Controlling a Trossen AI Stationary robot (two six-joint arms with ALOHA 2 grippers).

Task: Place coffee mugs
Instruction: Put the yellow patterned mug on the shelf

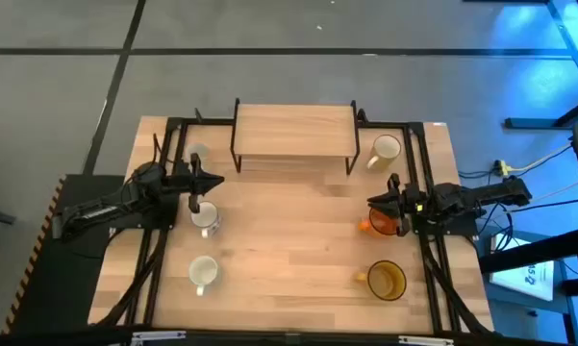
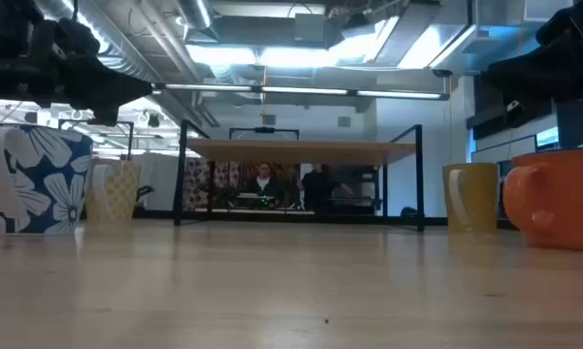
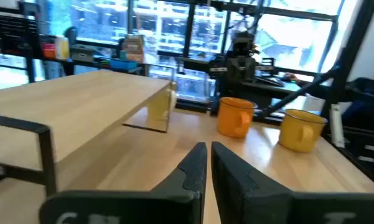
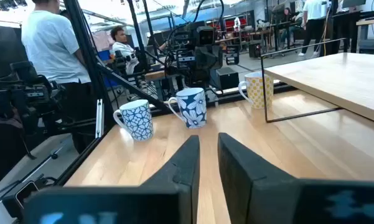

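Hovering beside the shelf, my left end effector, pressed together, and right end effector, slightly open, face rigid, breakable mugs; I'd grip rims.

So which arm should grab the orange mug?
Probably the right. Its gripper hangs just above the orange mug, jaws nearly shut and empty. The left gripper is across the table, over a flowered mug.

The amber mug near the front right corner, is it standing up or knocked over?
Upright. From above, the amber mug shows its round open rim facing up, handle to the side. In the left wrist view it stands on its base beside the orange mug.
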